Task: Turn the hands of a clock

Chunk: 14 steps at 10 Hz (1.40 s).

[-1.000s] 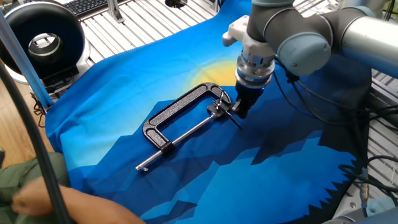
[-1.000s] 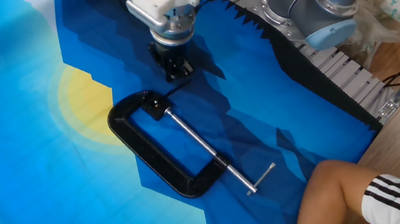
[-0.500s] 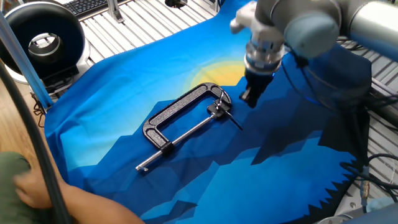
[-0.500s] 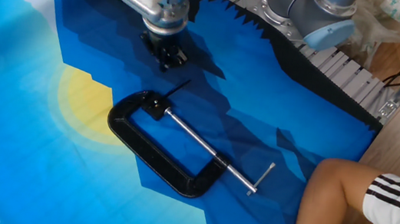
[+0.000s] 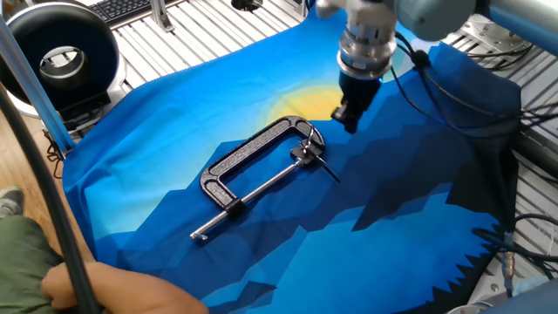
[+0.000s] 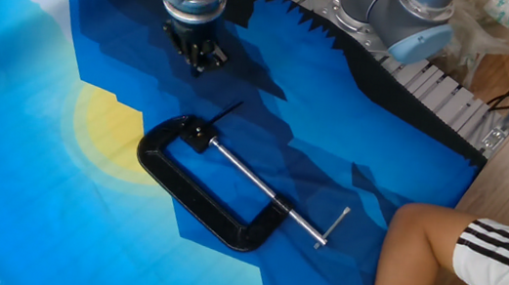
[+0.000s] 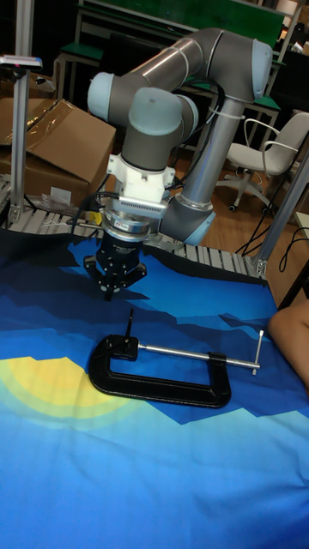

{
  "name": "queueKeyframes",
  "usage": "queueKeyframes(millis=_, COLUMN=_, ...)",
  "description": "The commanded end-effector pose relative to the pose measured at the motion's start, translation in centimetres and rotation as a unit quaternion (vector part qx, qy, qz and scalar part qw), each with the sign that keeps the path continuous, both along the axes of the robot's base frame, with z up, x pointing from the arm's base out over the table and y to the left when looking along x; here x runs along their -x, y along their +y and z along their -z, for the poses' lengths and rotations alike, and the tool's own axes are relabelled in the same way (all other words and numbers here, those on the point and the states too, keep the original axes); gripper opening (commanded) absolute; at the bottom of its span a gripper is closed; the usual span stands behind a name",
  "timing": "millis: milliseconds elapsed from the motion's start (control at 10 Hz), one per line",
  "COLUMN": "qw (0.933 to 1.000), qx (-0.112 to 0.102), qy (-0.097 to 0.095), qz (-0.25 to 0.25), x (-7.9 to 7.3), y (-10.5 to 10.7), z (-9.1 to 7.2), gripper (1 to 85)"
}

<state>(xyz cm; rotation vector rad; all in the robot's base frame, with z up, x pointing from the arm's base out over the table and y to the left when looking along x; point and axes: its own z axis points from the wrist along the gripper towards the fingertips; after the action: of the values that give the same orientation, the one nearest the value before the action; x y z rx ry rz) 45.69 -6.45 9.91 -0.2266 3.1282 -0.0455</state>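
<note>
Right now the clock (image 5: pixel 261 166), a black C-shaped clamp, lies flat on the blue and yellow cloth (image 5: pixel 174 113) that covers the table (image 5: pixel 218 30). Its long silver screw rod (image 6: pixel 267 195) runs through the open side of the frame and ends in a short crossbar at the far tip. The hands (image 5: pixel 330 171), a thin dark pin, jut from the clamp's other end, where the rod meets the frame; in one fixed view the pin points toward 4 o'clock, in the tall fixed view (image 7: pixel 130 319) it points toward 12 o'clock.

The claw (image 5: pixel 346 120) hangs above the cloth, apart from the clamp and holding nothing. In one fixed view it sits at about 1 o'clock from the pin, near but not touching. In the other fixed view the claw (image 6: pixel 197 56) is at 12 o'clock from the clamp's pin end, and in the tall fixed view (image 7: pixel 110 287) it hovers at about 11 o'clock from the pin. Its dark fingers point down and look close together, but whether they are fully closed I cannot tell.

A round black device with a white centre (image 5: pixel 59 59) stands at the table's edge, well apart from the clamp. A person's bare elbow (image 6: pixel 423 245) shows beside the cloth in the other fixed view.
</note>
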Motion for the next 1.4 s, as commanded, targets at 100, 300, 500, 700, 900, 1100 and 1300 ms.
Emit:
queueKeyframes(millis=100, qw=0.9983, qx=-0.009, qy=-0.053, qz=-0.023, x=-3.4, y=0.8, z=-0.9, gripper=1.3)
queueKeyframes(millis=300, qw=0.9997, qx=0.008, qy=-0.024, qz=-0.007, x=-1.4, y=0.1, z=-3.7, gripper=1.3)
queueKeyframes(millis=500, qw=0.9993, qx=0.004, qy=0.001, qz=0.037, x=1.1, y=2.0, z=-9.7, gripper=1.3)
queueKeyframes(millis=700, qw=0.9962, qx=-0.004, qy=-0.009, qz=0.087, x=0.6, y=3.2, z=-11.4, gripper=1.3)
queueKeyframes(millis=900, qw=0.9927, qx=-0.014, qy=-0.021, qz=0.118, x=0.0, y=2.3, z=-11.0, gripper=1.3)
queueKeyframes(millis=1100, qw=0.9911, qx=-0.01, qy=-0.01, qz=0.133, x=0.7, y=1.3, z=-10.5, gripper=1.3)
queueKeyframes(millis=1300, qw=0.9919, qx=-0.012, qy=-0.021, qz=0.125, x=0.1, y=0.3, z=-10.5, gripper=1.3)
